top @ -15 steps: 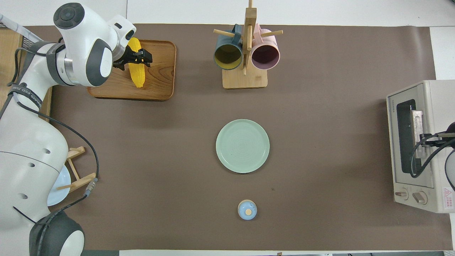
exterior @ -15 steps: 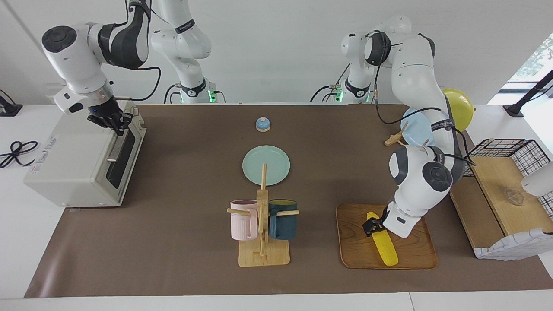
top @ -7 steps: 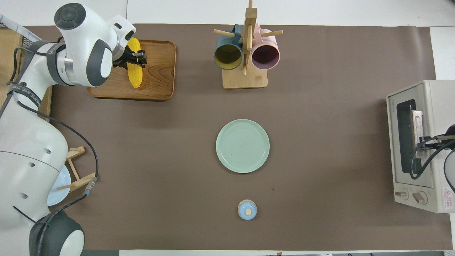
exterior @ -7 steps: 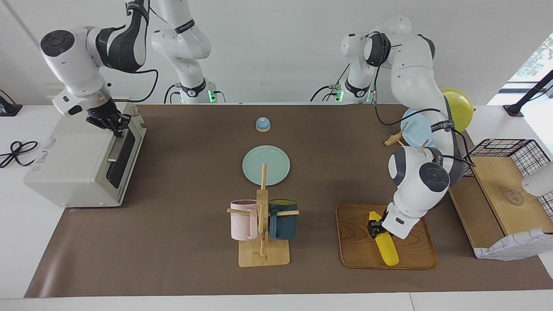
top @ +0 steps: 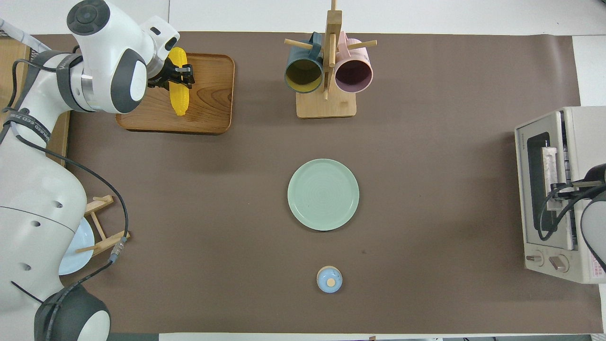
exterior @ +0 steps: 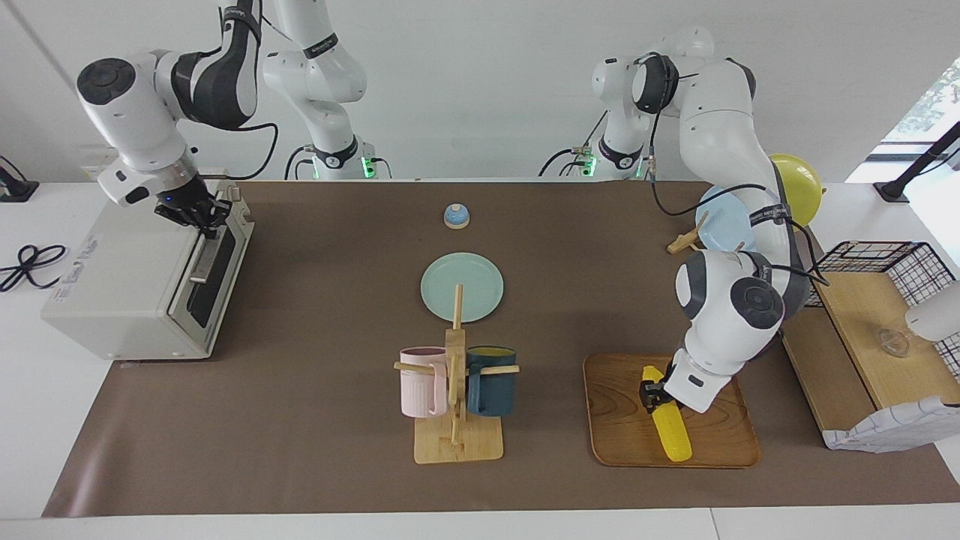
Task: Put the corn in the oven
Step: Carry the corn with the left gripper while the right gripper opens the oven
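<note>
The yellow corn [exterior: 670, 424] lies crosswise on a wooden tray [exterior: 622, 439] toward the left arm's end of the table. My left gripper [exterior: 651, 394] is shut on the corn; the overhead view shows the gripper [top: 177, 80] across the cob [top: 179, 102]. I cannot tell whether the corn rests on the tray or hangs just above it. The off-white oven [exterior: 120, 300] stands at the right arm's end. My right gripper [exterior: 201, 217] is shut on its bar handle [exterior: 199, 259], and the door stands slightly ajar at the top [top: 563, 142].
A green plate [exterior: 480, 277] lies mid-table, with a mug rack [exterior: 456, 442] holding a pink and a dark blue mug farther from the robots. A small blue bell [exterior: 456, 216] sits near the robots. A blue plate on a stand [exterior: 720, 225] and a wire basket [exterior: 870, 259] sit near the tray.
My left gripper shut on the corn. My right gripper, on the oven handle, has pulled the top of the door a little away from the oven body.
</note>
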